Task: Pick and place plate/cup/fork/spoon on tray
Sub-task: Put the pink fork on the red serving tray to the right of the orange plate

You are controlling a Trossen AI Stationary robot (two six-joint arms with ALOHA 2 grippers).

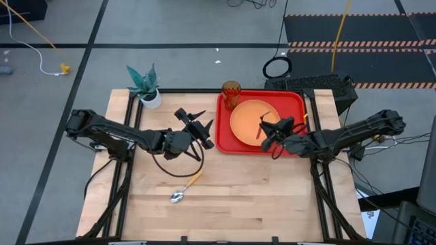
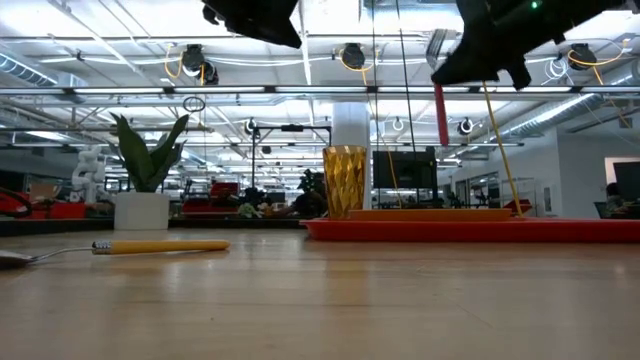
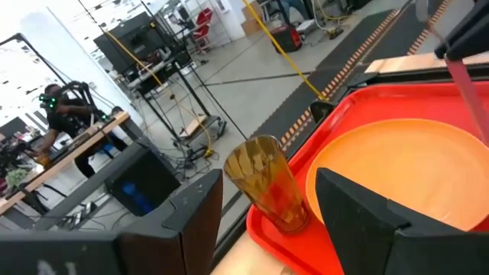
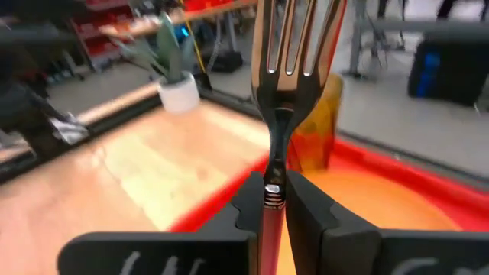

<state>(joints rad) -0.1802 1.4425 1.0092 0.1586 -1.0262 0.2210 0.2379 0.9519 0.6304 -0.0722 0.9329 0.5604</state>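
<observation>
The red tray [image 1: 294, 102] lies at the table's far right. The orange plate [image 1: 248, 119] rests flat in it, and the amber cup [image 1: 231, 93] stands upright in its far left corner. The orange-handled spoon [image 1: 185, 188] lies flat on the wood, left of centre. My right gripper [image 1: 268, 131] is above the plate, shut on the fork [image 4: 294, 46]. My left gripper [image 1: 202, 131] is open and empty above the table, just left of the tray; in its wrist view [image 3: 267, 229] it faces the cup [image 3: 267, 183]. My right gripper pinches the fork between its two fingers at the neck [image 4: 273, 179], where the metal meets the red handle. The fingers come roughly level from the table's right and lie across the fork. The fork is lifted clear over the plate, and its red handle [image 2: 441, 115] hangs down.
A white pot with a teal plant [image 1: 146, 92] stands at the table's far left corner. Bare wood stretches over the table's near half around the spoon. A black ring and a dark box [image 1: 320, 85] lie beyond the tray's far edge.
</observation>
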